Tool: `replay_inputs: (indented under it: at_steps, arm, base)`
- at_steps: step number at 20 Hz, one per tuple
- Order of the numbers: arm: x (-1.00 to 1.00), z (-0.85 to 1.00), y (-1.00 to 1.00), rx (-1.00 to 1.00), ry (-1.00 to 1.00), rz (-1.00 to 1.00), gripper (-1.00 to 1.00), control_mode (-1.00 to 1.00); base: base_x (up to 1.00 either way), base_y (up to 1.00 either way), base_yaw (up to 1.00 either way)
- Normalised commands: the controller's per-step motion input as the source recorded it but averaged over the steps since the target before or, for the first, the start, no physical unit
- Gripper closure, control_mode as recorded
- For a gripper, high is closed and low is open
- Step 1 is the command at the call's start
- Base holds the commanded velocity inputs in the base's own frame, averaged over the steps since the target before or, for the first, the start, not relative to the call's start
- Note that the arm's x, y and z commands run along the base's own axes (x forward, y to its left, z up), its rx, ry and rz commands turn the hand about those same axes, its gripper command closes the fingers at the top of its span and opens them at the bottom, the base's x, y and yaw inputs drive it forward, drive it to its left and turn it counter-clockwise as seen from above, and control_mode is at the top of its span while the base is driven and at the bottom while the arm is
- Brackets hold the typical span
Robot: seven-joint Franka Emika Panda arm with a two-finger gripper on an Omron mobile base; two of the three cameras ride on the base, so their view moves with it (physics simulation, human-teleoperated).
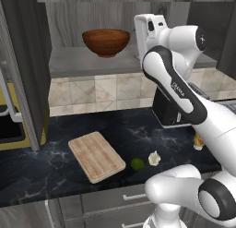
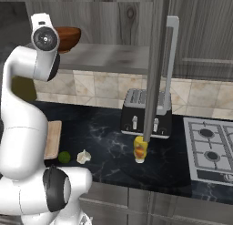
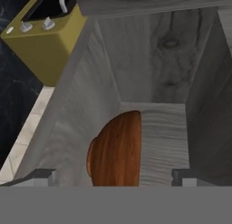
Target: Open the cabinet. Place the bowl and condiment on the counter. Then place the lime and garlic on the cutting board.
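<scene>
**Reaching for the bowl on the open cabinet's shelf**

Left of the toaster, cutting board, then lime and garlic await placement; above it, bowl sits shelved, gripper spread wide, still short of it, nothing held; condiment stands before it.

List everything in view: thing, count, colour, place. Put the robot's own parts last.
cabinet: one, dark grey doors open, lighter grey inside, on the wall above the counter
bowl: one, reddish-brown wood, on the cabinet shelf
counter: one, black with white veins, below the cabinet
cutting board: one, light tan, on the counter
lime: one, green, on the counter right of the board
garlic: one, off-white, beside the lime
condiment: one, yellow bottle, on the counter in front of the toaster
toaster: one, black and silver, at the back of the counter
stove: one, grey, right of the toaster
microwave: one, yellow, left of the cabinet
gripper: one, dark fingertips, open, facing the bowl
</scene>
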Motion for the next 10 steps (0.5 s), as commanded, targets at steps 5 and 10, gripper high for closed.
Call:
replay_inputs:
  at_steps: [5, 10]
  arm:
    - [0.17, 0.00, 0.11, -0.01, 0.05, 0.00, -1.00, -1.00]
    - [0.18, 0.00, 0.11, -0.01, 0.05, 0.00, -1.00, -1.00]
  base:
    - [0.00, 0.00, 0.00]
    - [0.00, 0.00, 0.00]
